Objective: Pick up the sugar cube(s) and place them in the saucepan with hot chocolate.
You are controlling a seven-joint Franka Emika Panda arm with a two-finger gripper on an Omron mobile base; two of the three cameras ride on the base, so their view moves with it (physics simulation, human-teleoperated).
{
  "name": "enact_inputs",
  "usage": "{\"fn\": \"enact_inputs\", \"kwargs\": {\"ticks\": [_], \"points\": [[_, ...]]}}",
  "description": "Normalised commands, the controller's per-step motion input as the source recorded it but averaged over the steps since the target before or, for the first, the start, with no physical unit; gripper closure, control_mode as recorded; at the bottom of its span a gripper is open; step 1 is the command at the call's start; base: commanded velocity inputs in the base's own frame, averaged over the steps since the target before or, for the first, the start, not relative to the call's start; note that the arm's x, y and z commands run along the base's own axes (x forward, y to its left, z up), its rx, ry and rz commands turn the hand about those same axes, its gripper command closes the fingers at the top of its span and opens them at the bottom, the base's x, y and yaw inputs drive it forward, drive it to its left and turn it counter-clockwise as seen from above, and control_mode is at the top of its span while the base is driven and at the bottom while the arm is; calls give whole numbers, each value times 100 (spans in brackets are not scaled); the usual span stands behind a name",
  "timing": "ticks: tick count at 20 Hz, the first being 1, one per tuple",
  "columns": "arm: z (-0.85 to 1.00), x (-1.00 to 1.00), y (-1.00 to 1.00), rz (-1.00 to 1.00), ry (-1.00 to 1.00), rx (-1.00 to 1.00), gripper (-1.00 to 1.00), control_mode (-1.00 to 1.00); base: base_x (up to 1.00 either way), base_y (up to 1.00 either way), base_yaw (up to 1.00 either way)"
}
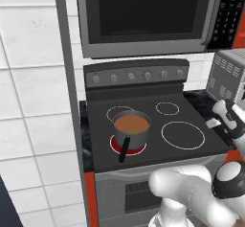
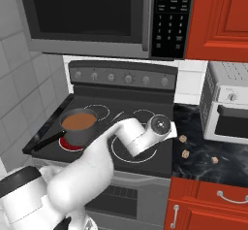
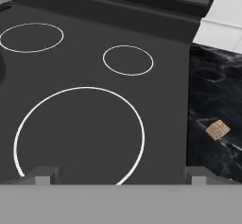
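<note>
While the gripper [image 3: 118, 175] hangs over the stove [image 3: 94, 100] with jaws spread and nothing held, I note three cubes [image 2: 183, 139] on the counter [image 2: 208, 168], pan [image 1: 131, 128] on the red burner.

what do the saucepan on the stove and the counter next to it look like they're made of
The small round grey saucepan looks like brushed metal: dull grey straight walls, with a long matte black handle, perhaps plastic. The dark counter to the right of the stove looks like polished black marble or a stone imitation, given its pale veining. Being rendered, both are guesses.
</note>
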Motion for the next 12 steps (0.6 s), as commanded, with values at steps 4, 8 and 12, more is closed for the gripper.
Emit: {"fn": "enact_inputs", "kwargs": {"ticks": [4, 8, 12], "points": [[2, 71, -36, 0, 21, -4, -100, -100, 0, 0, 0], [0, 53, -38, 0, 26, -6, -100, -100, 0, 0, 0], [0, 11, -19, -4, 28, -11, -100, -100, 0, 0, 0]]}}
